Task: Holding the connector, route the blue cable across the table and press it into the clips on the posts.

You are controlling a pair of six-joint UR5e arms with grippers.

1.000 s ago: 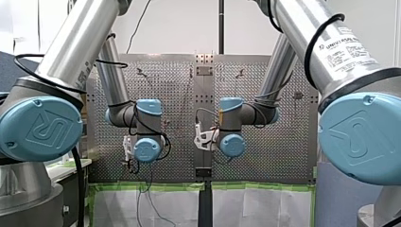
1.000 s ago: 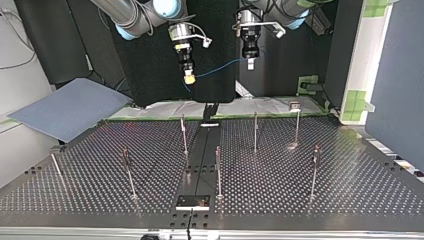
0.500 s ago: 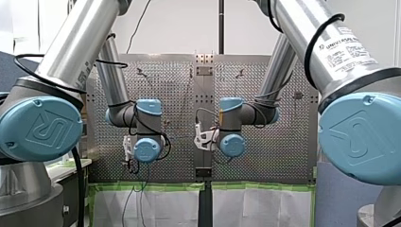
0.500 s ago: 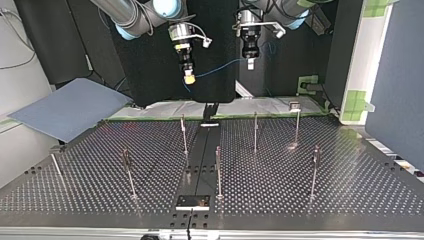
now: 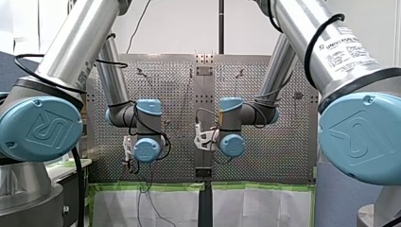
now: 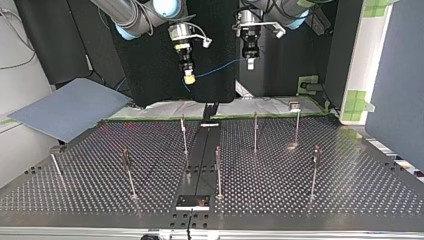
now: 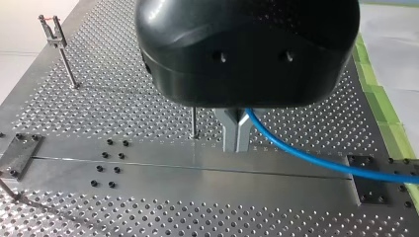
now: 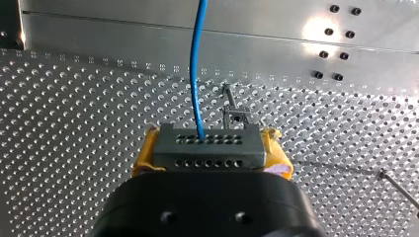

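Two pincers hang above the desk (image 6: pixel 300 190), well clear of its posts (image 6: pixel 255 131). My right pincer (image 8: pixel 207 144) is clamped on the connector (image 8: pixel 206 154). Its yellow pads (image 8: pixel 143 157) press the two ends of the grey block, whose face of small holes is turned up toward my wrist camera. The cable (image 8: pixel 196 74) leaves one of the upper holes and runs straight ahead of the pincer. Just ahead of the connector and below it, a post topped with a clip (image 8: pixel 236 114) stands on the desk.

My left pincer (image 7: pixel 236 133) is narrow, its metal fingers (image 7: pixel 230 129) drawn together on the cable. The cable comes out at the fingers' side and sweeps away beside the pincer, over the desk. A thin post (image 7: pixel 193 121) stands just beside the fingers, lower down. Another with a clip stands well off to the other side.

Seen from across the desk, the cable sags in a shallow arc between the two pincers, held in the air above the posts.
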